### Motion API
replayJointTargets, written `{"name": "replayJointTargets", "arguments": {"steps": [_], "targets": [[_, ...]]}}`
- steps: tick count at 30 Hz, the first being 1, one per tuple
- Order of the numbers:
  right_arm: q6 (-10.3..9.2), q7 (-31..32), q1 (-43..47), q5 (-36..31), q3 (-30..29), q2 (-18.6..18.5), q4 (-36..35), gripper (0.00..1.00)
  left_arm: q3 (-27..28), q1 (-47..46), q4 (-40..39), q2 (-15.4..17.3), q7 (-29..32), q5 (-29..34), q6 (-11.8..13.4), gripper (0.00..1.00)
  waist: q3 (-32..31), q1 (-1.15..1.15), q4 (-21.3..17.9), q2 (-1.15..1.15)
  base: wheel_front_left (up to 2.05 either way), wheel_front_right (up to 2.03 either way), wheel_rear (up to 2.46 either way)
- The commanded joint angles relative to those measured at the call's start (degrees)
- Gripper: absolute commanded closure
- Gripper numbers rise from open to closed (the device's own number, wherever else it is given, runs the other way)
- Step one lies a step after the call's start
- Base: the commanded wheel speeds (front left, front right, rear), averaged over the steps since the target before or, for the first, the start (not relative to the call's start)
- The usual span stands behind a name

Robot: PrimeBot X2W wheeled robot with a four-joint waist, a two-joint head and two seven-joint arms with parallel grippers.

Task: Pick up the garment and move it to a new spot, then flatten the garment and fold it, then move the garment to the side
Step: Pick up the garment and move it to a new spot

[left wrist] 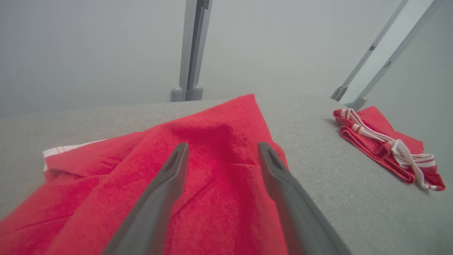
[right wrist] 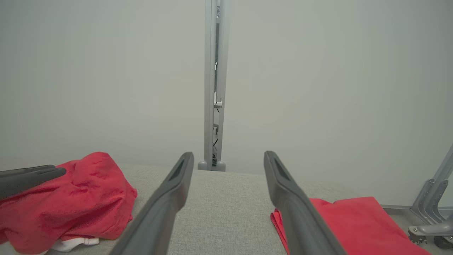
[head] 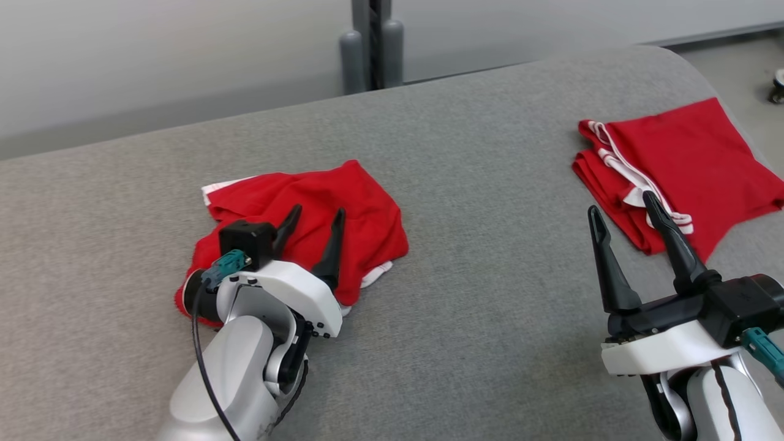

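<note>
A crumpled red garment (head: 367, 208) with white trim lies on the grey padded table (head: 490, 306), left of centre. My left gripper (head: 318, 214) hovers just over its near part, jaws open, with nothing between the fingers. The left wrist view shows the red cloth (left wrist: 219, 198) spread below the open left gripper (left wrist: 223, 147). My right gripper (head: 620, 205) stands open above the table at the lower right, apart from the cloth. In the right wrist view the garment (right wrist: 88, 191) lies to the left of the open right gripper (right wrist: 228, 156), with a dark finger (right wrist: 32, 175) of the left gripper over it.
A second red garment (head: 692, 153) with white stripes lies folded near the table's right edge, just beyond my right fingertips; it also appears as a folded pile (left wrist: 375, 141) and as a red sheet (right wrist: 354, 219). A grey post (head: 370, 43) stands behind the table's far edge.
</note>
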Motion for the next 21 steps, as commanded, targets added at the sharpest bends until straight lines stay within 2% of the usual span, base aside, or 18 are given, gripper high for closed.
{"name": "replayJointTargets", "arguments": {"steps": [1,13,17,21], "targets": [[-0.02,-0.1,0.6,-0.2,-0.2,-0.5,-0.4,0.00,0.6,-0.8,-0.4,0.5,-1.1,-0.3,0.2,0.00,-1.3,0.00,1.8,0.00,0.00,0.00,0.00],[-0.02,-0.1,3.3,0.6,-0.3,-2.5,-0.8,0.00,5.4,8.4,-8.1,4.9,-6.4,-1.0,2.7,0.00,-6.8,0.00,9.1,0.00,0.00,0.00,0.00],[-0.02,-0.1,4.9,0.6,0.2,-2.8,-0.7,0.00,6.1,13.5,-10.3,7.0,-7.2,2.2,5.6,0.00,-8.0,0.00,11.1,0.00,0.00,0.00,0.00],[-0.02,-0.1,6.1,0.8,0.3,-2.8,-0.6,0.00,7.7,18.2,-13.5,7.0,-7.4,3.9,6.2,0.00,-8.9,0.00,12.6,0.00,0.00,0.00,0.00]]}}
